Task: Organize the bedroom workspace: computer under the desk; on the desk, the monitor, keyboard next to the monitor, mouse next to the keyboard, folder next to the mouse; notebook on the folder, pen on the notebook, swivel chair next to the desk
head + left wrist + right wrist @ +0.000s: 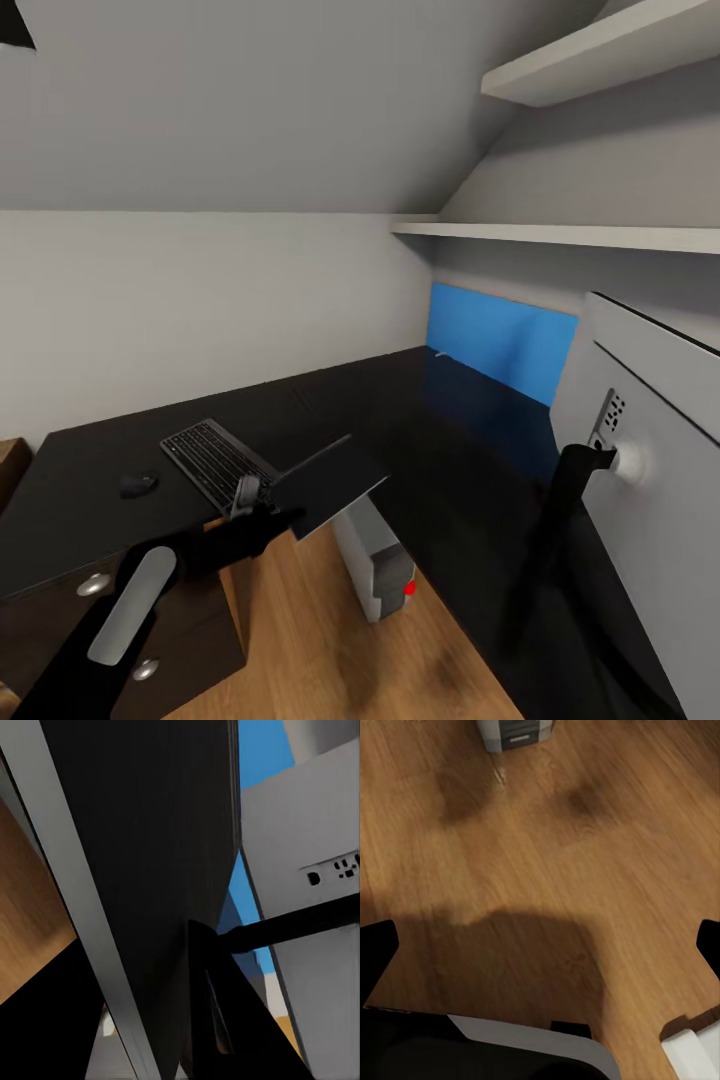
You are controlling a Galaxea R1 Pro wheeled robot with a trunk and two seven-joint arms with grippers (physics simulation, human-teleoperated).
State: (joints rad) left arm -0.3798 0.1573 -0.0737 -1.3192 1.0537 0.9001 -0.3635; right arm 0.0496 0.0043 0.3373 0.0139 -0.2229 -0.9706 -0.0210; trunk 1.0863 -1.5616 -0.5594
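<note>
My left gripper (pixel 256 508) is shut on one edge of a thin dark folder (pixel 328 484), holding it tilted over the black desk's (pixel 90 470) front edge. Up close in the left wrist view, the folder (pixel 150 855) shows a broad dark face and a grey edge. On the desk behind it lie the keyboard (pixel 214 462) and, left of that, the mouse (pixel 138 485). The monitor (pixel 655 450) stands at the right on its dark stand (pixel 560 495), back towards me. Below the folder, the grey computer tower (pixel 378 562) sits on the floor. My right gripper (pixel 540 945) hangs open above wooden floor, the computer (pixel 512 733) beyond it.
The desk is L-shaped and runs along the back wall to the right, past a blue panel (pixel 500 340). White shelves (pixel 560 235) hang above the right side. A dark drawer unit with round knobs (pixel 96 585) stands under the desk's left part. Wooden floor (pixel 310 640) lies below.
</note>
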